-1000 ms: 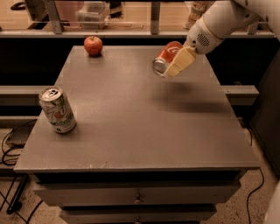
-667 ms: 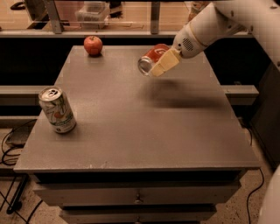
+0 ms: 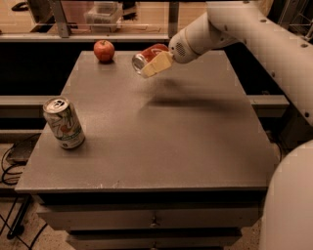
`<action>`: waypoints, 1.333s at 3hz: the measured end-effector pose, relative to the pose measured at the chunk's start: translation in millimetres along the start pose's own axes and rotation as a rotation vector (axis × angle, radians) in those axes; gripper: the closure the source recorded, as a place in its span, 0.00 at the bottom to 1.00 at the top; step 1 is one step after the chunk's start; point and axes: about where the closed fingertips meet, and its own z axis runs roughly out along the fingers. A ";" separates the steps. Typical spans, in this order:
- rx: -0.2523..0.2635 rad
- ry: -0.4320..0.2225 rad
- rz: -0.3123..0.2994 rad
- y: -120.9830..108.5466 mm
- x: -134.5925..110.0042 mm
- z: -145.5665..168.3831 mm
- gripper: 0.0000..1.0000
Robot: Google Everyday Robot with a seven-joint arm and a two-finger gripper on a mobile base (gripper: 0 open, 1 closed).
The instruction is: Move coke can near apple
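Observation:
The coke can (image 3: 148, 55), red with a silver end, lies tilted on its side in my gripper (image 3: 154, 62), held in the air above the far middle of the grey table (image 3: 161, 132). The gripper is shut on the can, with a cream-coloured finger (image 3: 158, 64) across its front. The apple (image 3: 104, 50), small and red, sits at the table's far left edge, a short way left of the can. My white arm reaches in from the upper right.
A white-and-green can (image 3: 63, 122) stands upright near the table's left edge, towards the front. A shelf with a clear container (image 3: 102, 12) runs behind the table. Drawers sit below the table's front edge.
My gripper has carried the coke can leftwards across the far side of the table, closer to the apple. The apple and the white-and-green can have not moved.

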 end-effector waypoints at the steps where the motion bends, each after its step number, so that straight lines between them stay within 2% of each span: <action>1: 0.041 -0.012 -0.011 -6.3 -16.1 32.1 1.00; 2: 0.080 0.021 -0.081 -12.7 -28.3 61.6 1.00; 3: 0.085 0.037 -0.106 -17.3 -36.6 88.2 1.00; 4: 0.080 0.028 -0.102 -19.1 -48.7 110.2 1.00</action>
